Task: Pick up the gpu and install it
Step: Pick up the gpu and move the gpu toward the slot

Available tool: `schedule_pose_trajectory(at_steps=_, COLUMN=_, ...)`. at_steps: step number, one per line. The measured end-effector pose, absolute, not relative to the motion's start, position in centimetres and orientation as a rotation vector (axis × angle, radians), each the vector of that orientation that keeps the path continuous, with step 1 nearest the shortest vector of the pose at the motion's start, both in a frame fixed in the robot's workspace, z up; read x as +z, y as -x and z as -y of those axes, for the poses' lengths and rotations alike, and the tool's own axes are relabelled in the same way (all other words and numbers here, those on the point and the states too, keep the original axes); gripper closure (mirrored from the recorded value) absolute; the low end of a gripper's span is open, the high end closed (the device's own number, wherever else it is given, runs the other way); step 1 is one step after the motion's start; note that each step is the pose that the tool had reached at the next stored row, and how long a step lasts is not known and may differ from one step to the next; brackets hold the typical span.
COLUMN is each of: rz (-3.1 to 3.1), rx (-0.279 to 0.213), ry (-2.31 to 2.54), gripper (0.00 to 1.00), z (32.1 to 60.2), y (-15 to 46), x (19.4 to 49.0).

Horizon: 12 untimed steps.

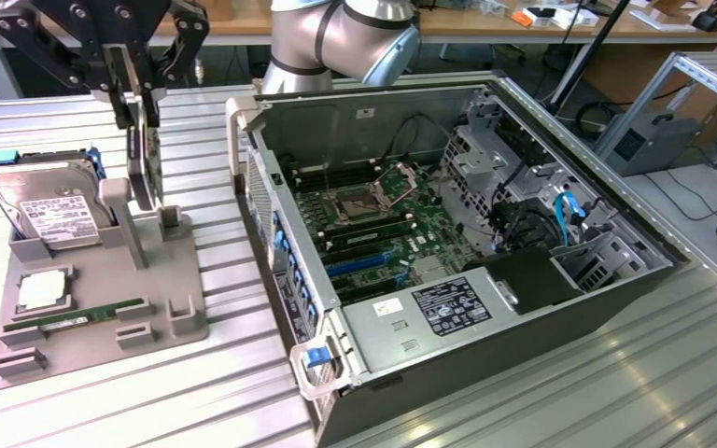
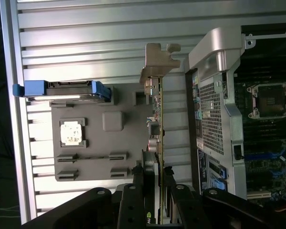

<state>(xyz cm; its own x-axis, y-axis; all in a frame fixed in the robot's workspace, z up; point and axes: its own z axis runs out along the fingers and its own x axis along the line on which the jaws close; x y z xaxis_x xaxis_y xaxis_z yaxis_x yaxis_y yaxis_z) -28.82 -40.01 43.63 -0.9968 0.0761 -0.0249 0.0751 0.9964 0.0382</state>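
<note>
The gpu (image 1: 147, 163) is a thin dark card standing on edge over the grey holder tray (image 1: 178, 271) at the exterior view's left. My gripper (image 1: 138, 112) comes down on it from above, with one black finger on each flat side, shut on the card's upper part. The card's lower edge is level with the tray's upright posts, and I cannot tell whether it still rests in its slot. In the wrist view the gpu (image 2: 158, 129) shows edge-on, its silvery metal bracket (image 2: 157, 62) at the far end, held between my fingertips (image 2: 157, 179).
On the tray stand a silver hard drive (image 1: 48, 210) in a blue carrier, a CPU (image 1: 41, 291) and a green memory stick (image 1: 78, 317). The open computer case (image 1: 458, 373) lies at the exterior view's right with its motherboard (image 1: 372, 224) exposed. The slatted metal table (image 1: 608, 392) lies under everything.
</note>
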Motion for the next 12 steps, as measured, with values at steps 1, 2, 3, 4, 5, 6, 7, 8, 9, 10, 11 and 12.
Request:
schedule_pose_trajectory(at_steps=1, rz=-3.112, rx=0.058, ry=-0.118, gripper=0.73, z=40.01, y=28.82, x=43.67)
schedule_pose_trajectory(at_steps=2, rz=-3.112, rx=0.058, ry=-0.118, gripper=0.73, z=40.01, y=28.82, x=43.72)
schedule_pose_trajectory(at_steps=3, rz=-3.112, rx=0.058, ry=-0.118, gripper=0.73, z=40.01, y=28.82, x=43.79)
schedule_pose_trajectory(at_steps=4, rz=-3.112, rx=0.058, ry=-0.118, gripper=0.73, z=40.01, y=28.82, x=43.84)
schedule_pose_trajectory(at_steps=5, rz=-3.112, rx=0.058, ry=-0.118, gripper=0.73, z=40.01, y=28.82, x=43.90)
schedule_pose_trajectory(at_steps=6, rz=-3.112, rx=0.058, ry=-0.118, gripper=0.73, z=40.01, y=28.82, x=43.97)
schedule_pose_trajectory(at_steps=7, rz=-3.112, rx=0.058, ry=-0.118, gripper=0.73, z=40.01, y=28.82, x=44.03)
schedule_pose_trajectory(at_steps=8, rz=-3.112, rx=0.058, ry=-0.118, gripper=0.73, z=40.00, y=28.82, x=44.07)
schedule_pose_trajectory(at_steps=9, rz=-3.112, rx=0.058, ry=-0.118, gripper=0.73, z=40.01, y=28.82, x=44.12)
schedule_pose_trajectory(at_steps=10, rz=-3.112, rx=0.058, ry=-0.118, gripper=0.73, z=40.00, y=28.82, x=44.24)
schedule_pose_trajectory(at_steps=11, rz=-3.112, rx=0.058, ry=-0.118, gripper=0.73, z=40.00, y=28.82, x=44.32)
schedule_pose_trajectory(at_steps=12, rz=-3.113, rx=0.058, ry=-0.118, gripper=0.73, z=40.00, y=28.82, x=44.40)
